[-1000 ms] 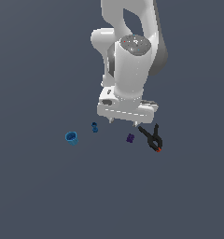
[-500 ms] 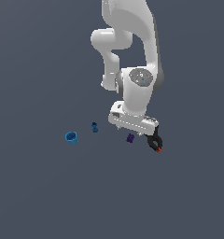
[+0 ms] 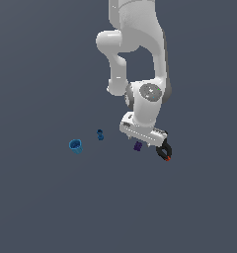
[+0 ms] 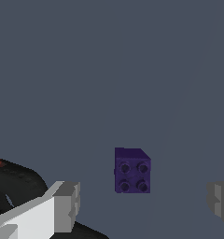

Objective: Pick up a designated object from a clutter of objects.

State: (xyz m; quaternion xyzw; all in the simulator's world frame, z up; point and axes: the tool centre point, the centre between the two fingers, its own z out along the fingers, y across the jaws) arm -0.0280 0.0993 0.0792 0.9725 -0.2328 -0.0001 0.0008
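The designated object, a tiny dark purple studded block (image 3: 138, 146) (image 4: 132, 171), lies on the grey floor. My gripper (image 3: 143, 143) (image 4: 144, 200) is open and low over it, and in the wrist view the block sits between the two fingers (image 4: 67, 200) without touching either. Of the clutter, the black red-tipped clamp (image 3: 164, 150) (image 4: 16, 179) lies close beside one finger. The small dark blue piece (image 3: 100, 134) and the light blue cup (image 3: 75, 145) lie further off, toward the exterior view's left.
The white arm (image 3: 140, 59) rises above the hand and hides part of the floor behind it. The grey floor (image 3: 51, 207) carries nothing else in view.
The hand has come down and shifted slightly toward the exterior view's right, ending low over the purple block. The four objects have not moved.
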